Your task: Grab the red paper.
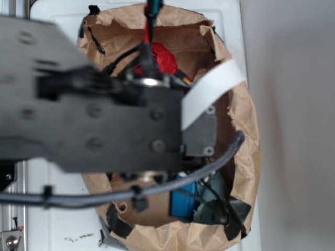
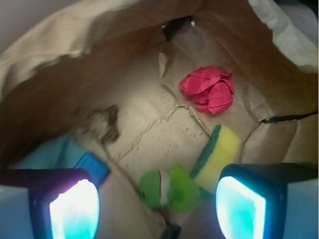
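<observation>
Wrist view, read from left to right: a blue object (image 2: 82, 162) lies at about 8 o'clock on the floor of the brown paper bag (image 2: 60, 89), with a small dark scrap (image 2: 103, 122) just above it. Near 6 o'clock sits the green plush toy (image 2: 167, 188), touching the yellow sponge (image 2: 215, 157) with its green scouring edge. The red paper (image 2: 209, 89) rests at about 1 o'clock, apart from the sponge and close to the bag's far wall. The gripper (image 2: 157, 209) hangs above the bag floor with its jaws spread wide and nothing between them — the two glowing pads (image 2: 75, 209) frame the bottom corners.

The exterior view shows only a red patch (image 1: 163, 57) at about 12 o'clock behind the arm.

The ball looks light, soft and springy — its wrinkles should give under pressure rather than slip. A squeeze across its full middle seems safest; pinching a loose fold may just tear or unfurl it. The nearby wall could snag a finger.
</observation>
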Tool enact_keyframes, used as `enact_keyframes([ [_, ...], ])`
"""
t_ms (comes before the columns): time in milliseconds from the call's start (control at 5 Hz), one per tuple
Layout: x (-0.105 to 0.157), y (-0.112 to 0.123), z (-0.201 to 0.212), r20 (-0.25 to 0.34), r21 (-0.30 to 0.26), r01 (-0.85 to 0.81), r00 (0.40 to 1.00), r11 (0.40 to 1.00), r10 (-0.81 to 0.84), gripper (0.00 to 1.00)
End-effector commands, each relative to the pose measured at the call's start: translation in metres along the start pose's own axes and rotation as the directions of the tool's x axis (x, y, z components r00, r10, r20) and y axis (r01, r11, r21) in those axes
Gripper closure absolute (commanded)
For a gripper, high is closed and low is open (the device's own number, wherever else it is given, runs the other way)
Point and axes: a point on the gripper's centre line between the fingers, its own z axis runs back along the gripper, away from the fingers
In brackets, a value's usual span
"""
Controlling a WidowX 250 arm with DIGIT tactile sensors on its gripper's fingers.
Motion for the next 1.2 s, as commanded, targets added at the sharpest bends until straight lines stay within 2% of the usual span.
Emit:
enact_keyframes([
  [0, 0.021, 0.043, -0.011, 0.042, 0.039, -0.127, 0.991, 0.991, 0.125, 0.0],
  [400, 0.011, 0.083, -0.023, 0.088, 0.092, -0.12, 0.99, 0.989, 0.112, 0.0],
  [1000, 0.011, 0.09, -0.026, 0.082, 0.096, -0.118, 0.991, 0.988, 0.11, 0.0],
])
